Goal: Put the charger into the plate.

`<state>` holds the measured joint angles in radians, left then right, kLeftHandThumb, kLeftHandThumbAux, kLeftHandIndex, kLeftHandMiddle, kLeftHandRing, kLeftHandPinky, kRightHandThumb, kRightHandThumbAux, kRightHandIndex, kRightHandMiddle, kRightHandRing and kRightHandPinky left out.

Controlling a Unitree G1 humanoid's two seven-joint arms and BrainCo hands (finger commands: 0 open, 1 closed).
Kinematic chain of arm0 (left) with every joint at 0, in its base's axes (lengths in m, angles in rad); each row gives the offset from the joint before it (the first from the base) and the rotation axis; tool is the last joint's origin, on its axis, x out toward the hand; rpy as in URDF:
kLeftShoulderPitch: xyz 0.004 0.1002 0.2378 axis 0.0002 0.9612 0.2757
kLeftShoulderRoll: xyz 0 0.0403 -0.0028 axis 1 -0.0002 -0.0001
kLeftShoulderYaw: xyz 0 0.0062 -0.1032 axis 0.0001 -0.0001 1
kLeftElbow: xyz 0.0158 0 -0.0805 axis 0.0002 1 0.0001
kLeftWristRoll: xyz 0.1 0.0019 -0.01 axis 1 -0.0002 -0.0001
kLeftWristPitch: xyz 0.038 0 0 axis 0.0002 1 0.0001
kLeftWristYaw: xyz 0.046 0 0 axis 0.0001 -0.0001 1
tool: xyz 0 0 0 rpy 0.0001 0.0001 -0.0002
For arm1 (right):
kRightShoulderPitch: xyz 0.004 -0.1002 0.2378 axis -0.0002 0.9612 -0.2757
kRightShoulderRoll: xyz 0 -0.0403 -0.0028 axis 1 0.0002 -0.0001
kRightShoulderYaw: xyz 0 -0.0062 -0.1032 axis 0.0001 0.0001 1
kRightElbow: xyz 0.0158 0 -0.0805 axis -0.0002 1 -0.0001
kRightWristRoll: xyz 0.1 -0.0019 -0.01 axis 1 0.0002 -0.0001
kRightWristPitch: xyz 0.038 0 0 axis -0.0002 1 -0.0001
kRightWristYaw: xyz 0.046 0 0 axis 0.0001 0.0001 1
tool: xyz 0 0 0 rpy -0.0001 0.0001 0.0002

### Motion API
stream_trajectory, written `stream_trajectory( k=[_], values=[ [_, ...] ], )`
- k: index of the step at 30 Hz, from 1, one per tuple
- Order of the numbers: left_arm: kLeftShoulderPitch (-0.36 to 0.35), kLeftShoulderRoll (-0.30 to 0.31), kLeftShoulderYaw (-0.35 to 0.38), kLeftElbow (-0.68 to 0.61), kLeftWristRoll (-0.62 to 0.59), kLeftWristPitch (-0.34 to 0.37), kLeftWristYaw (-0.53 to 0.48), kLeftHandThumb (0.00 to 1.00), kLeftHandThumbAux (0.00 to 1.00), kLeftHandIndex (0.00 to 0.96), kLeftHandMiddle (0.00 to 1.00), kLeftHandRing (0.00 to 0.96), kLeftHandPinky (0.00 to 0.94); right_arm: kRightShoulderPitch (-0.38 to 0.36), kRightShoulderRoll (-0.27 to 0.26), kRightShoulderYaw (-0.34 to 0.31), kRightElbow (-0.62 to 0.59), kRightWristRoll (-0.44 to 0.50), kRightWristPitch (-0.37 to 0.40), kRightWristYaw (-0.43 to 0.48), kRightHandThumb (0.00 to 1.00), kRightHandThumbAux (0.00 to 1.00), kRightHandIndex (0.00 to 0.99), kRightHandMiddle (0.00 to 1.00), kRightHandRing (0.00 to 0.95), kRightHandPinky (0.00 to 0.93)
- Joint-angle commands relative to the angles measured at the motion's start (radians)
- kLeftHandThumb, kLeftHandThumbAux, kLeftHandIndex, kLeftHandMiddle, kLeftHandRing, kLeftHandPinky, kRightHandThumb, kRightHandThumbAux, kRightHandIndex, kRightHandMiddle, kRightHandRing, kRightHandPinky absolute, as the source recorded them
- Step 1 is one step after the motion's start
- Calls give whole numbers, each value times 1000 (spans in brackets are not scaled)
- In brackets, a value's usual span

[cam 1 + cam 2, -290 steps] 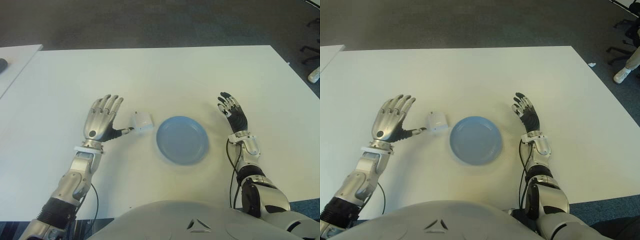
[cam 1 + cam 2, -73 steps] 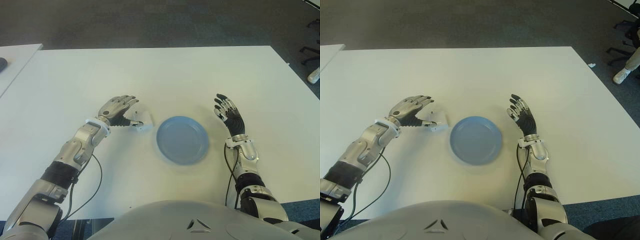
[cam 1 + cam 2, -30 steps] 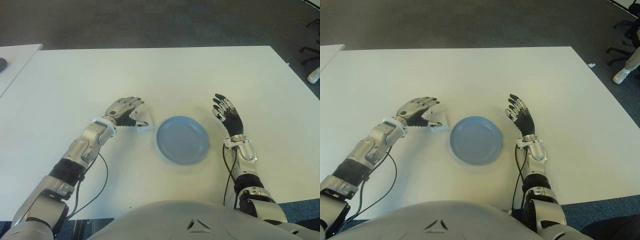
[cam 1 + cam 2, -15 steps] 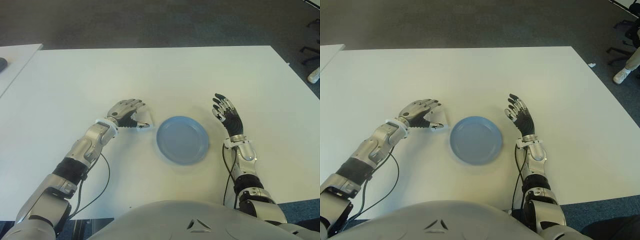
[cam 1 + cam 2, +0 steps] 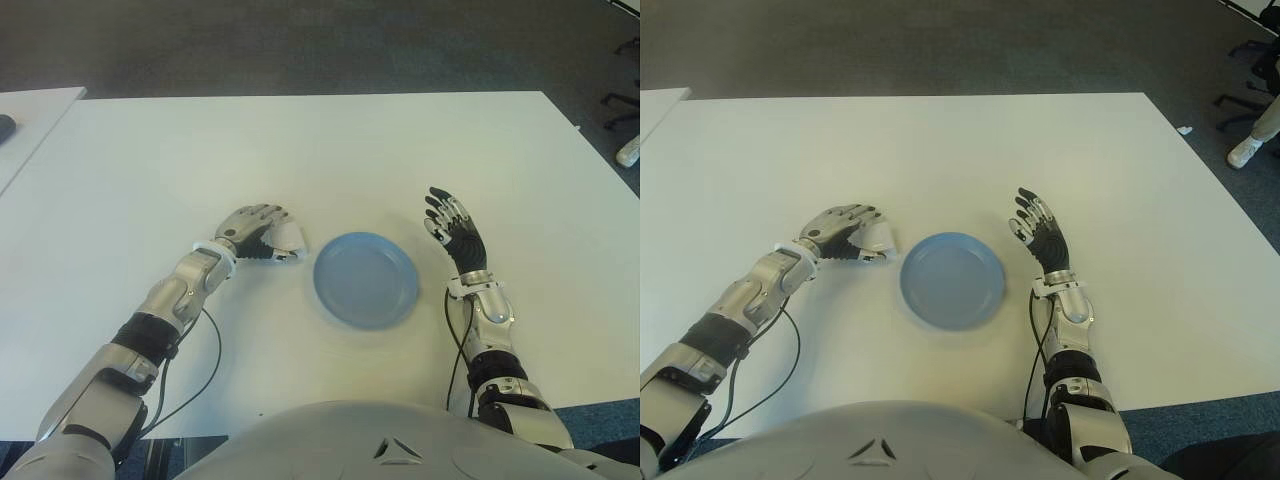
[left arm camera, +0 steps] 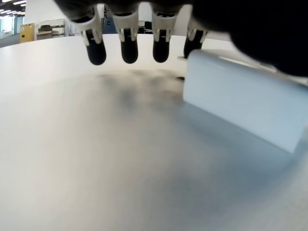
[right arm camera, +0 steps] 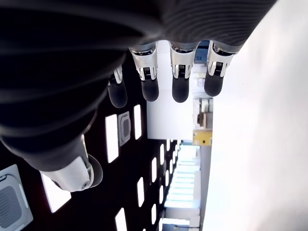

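The white charger (image 5: 285, 239) sits on the white table (image 5: 300, 150) just to the left of the light blue plate (image 5: 365, 279), close to its rim but outside it; the left hand (image 5: 252, 228) lies palm-down over the charger's left side, its fingers (image 5: 270, 215) reaching out along the far side of the block and the thumb low along the near edge, so that only the charger's right part shows past the knuckles; in the left wrist view the charger (image 6: 240, 108) appears as a pale slab resting flat on the table, with four dark fingertips (image 6: 129, 50) hanging above the surface beside it and not pressed to it; the fingers are spread open beside the charger and a firm grip cannot be confirmed; the plate lies flat with nothing in it; the right hand (image 5: 458, 231) is held to the right of the plate, well apart from it, palm turned inward and fingers (image 7: 179, 82) straight and loosely spread, holding nothing.
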<state>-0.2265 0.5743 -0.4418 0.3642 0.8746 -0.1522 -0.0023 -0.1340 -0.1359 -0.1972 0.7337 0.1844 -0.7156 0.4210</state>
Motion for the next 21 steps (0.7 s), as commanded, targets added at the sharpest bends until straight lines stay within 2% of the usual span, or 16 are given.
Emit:
stream_trajectory(
  k=[1, 21],
  values=[
    [-12, -7, -15, 27, 14, -1, 20, 416, 190, 0, 12, 15, 95, 135, 85, 8, 73, 29, 14, 3, 248, 666, 121, 101, 80, 65],
    [-5, -10, -36, 71, 28, 6, 64, 440, 199, 5, 14, 15, 88, 138, 71, -2, 60, 44, 27, 20, 248, 666, 121, 101, 80, 65]
  ],
)
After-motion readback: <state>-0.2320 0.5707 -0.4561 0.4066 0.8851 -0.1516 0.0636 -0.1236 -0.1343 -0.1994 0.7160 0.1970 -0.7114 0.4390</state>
